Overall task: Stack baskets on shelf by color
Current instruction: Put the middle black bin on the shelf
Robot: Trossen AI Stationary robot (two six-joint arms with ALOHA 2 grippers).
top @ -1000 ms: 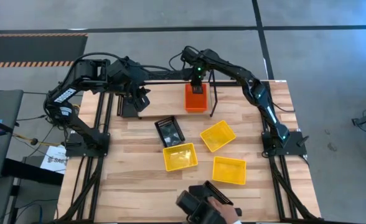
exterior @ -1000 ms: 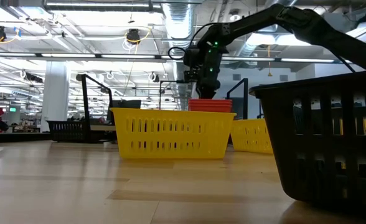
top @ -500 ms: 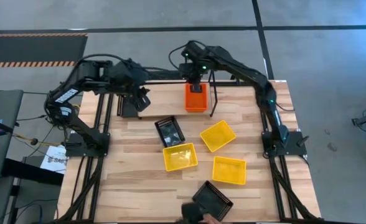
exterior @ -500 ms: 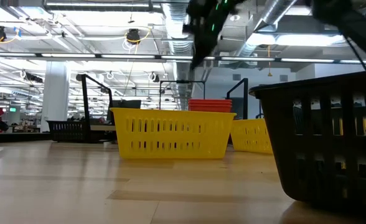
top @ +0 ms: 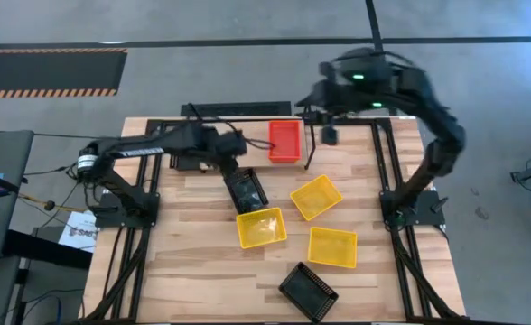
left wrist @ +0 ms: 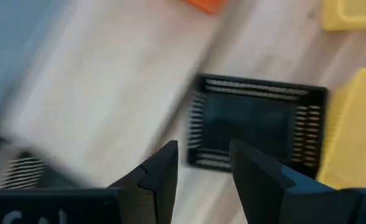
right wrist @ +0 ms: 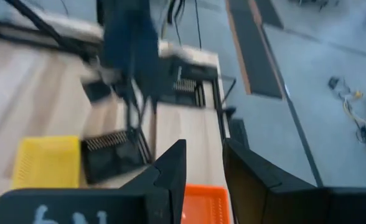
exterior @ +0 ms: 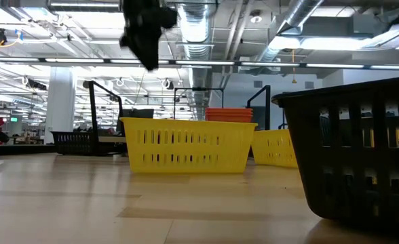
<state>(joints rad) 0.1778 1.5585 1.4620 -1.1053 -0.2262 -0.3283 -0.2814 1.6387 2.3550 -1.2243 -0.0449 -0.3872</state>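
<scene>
Red-orange baskets (top: pixel 284 141) sit stacked on the shelf (top: pixel 256 135) at the table's far edge. A black basket (exterior: pixel 74 141) stands at the shelf's left end. Another black basket (top: pixel 246 190) rests on the tabletop in the middle, seen also in the left wrist view (left wrist: pixel 254 127). My left gripper (top: pixel 238 167) hangs part open well above its far side, (left wrist: pixel 201 165), touching nothing. My right gripper (top: pixel 309 97) is raised high over the shelf's right part, part open and empty (right wrist: pixel 205 162), with the red-orange stack (right wrist: pixel 198 202) below it.
Three yellow baskets (top: pixel 315 197), (top: pixel 261 227), (top: pixel 332 246) lie on the tabletop right of and nearer than the middle black one. A third black basket (top: pixel 308 291) sits at the near edge. The shelf's upright wire loop (top: pixel 307 144) stands right of the red-orange stack.
My right gripper has risen from the red-orange stack and swung up and toward the table's right. My left gripper has dropped from the shelf's left part toward the middle black basket. A person's hand set a black basket at the near edge and withdrew.
</scene>
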